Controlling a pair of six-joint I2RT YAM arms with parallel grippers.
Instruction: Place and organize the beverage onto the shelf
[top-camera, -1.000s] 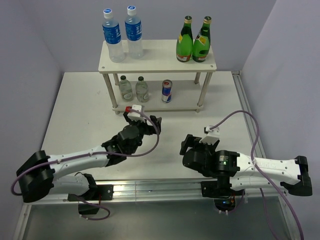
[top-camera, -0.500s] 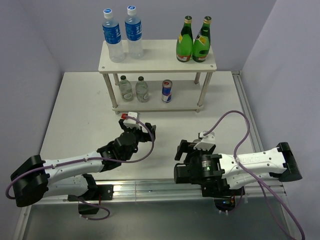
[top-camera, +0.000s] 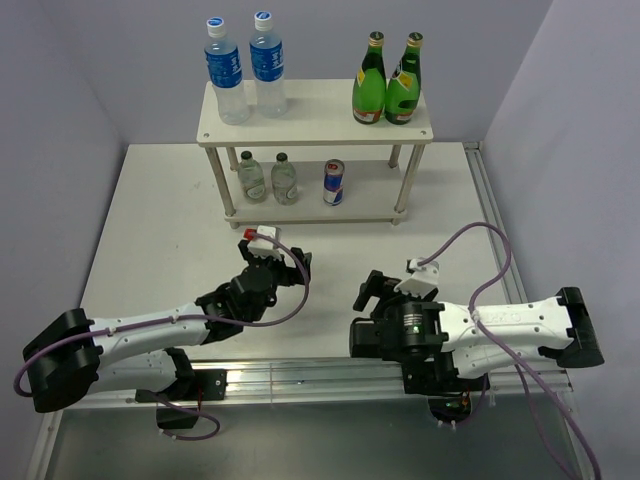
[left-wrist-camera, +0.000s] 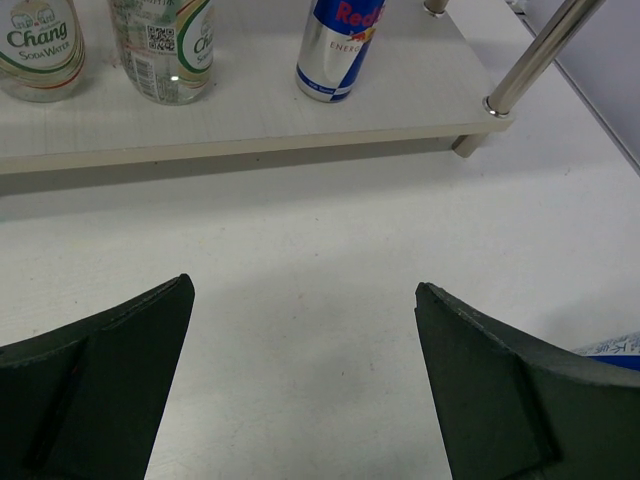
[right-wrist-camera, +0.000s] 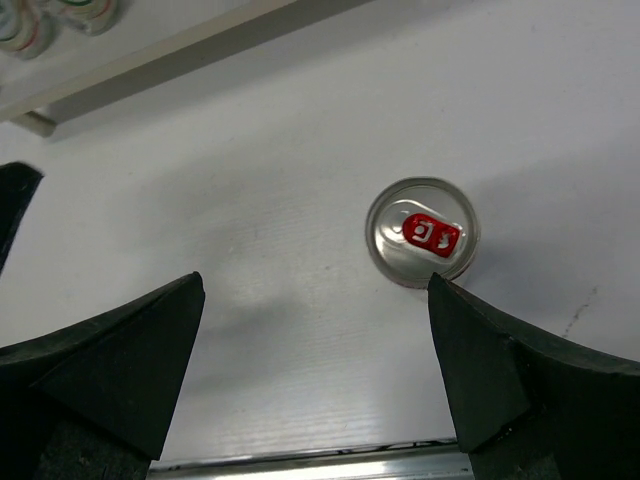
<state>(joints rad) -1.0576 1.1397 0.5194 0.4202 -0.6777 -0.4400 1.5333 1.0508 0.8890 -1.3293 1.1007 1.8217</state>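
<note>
On the table (right-wrist-camera: 250, 150) near its front edge, under the right wrist camera: the loose can (right-wrist-camera: 422, 232), upright, silver lid and red tab facing up. Well apart from the shelf (top-camera: 320, 122), hidden beneath the arm in the overhead view, and held by nothing. Right gripper (right-wrist-camera: 315, 370) spread wide and empty, hovering above, with the can just ahead of one finger (right-wrist-camera: 480, 370) rather than centred in the gap. Left gripper (left-wrist-camera: 305, 390) equally wide apart, nothing between, pointed over bare table at the lower board. On that board: small clear bottles (top-camera: 250, 176) at the left and a Red Bull can (left-wrist-camera: 340, 45) beside them, with bare board further right. On the top board: water bottles (top-camera: 228, 80) at the left, green bottles (top-camera: 369, 90) at the right. As for handling, probably thin-walled metal, smooth and a little slippery, stiff enough for a gentle pinch yet easily dented by a hard one. Full or empty, so heavy or light, impossible to tell. Best taken across the round side wall at about mid-height, fingers on opposite sides, never by the lid. Worth centring first, since a knock near the rim would likely tip it.
</note>
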